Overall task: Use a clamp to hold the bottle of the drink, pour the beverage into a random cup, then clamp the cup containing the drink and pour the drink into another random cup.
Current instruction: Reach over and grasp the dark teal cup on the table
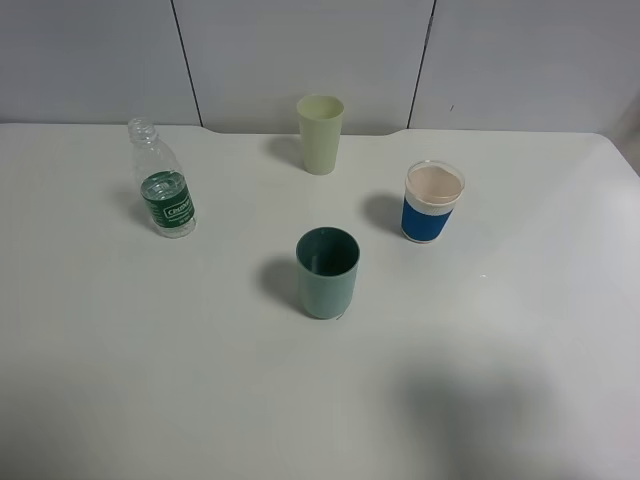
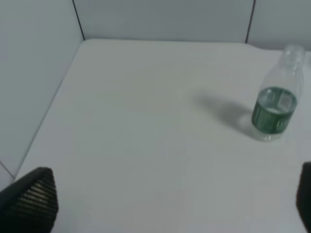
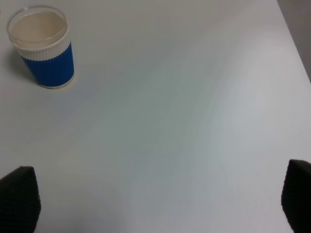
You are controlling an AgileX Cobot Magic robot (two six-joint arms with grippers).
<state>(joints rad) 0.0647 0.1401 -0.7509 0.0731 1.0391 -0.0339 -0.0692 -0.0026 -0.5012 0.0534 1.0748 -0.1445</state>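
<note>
A small clear bottle [image 1: 164,188] with a green label and no cap stands upright at the left of the white table, with clear liquid low inside. The left wrist view shows the bottle [image 2: 275,104] ahead and to one side of my left gripper [image 2: 170,204], whose fingers stand wide apart with nothing between them. A dark teal-green cup [image 1: 327,272] stands upright in the middle. At the right stands the blue-banded white cup [image 1: 432,202], also seen as the blue cup [image 3: 43,46] well ahead of my open, empty right gripper [image 3: 160,204]. Neither arm shows in the high view.
A taller pale yellow-green cup [image 1: 320,132] stands upright near the table's far edge, by the grey panelled wall [image 1: 300,50]. In the left wrist view the side wall [image 2: 29,73] borders the table.
</note>
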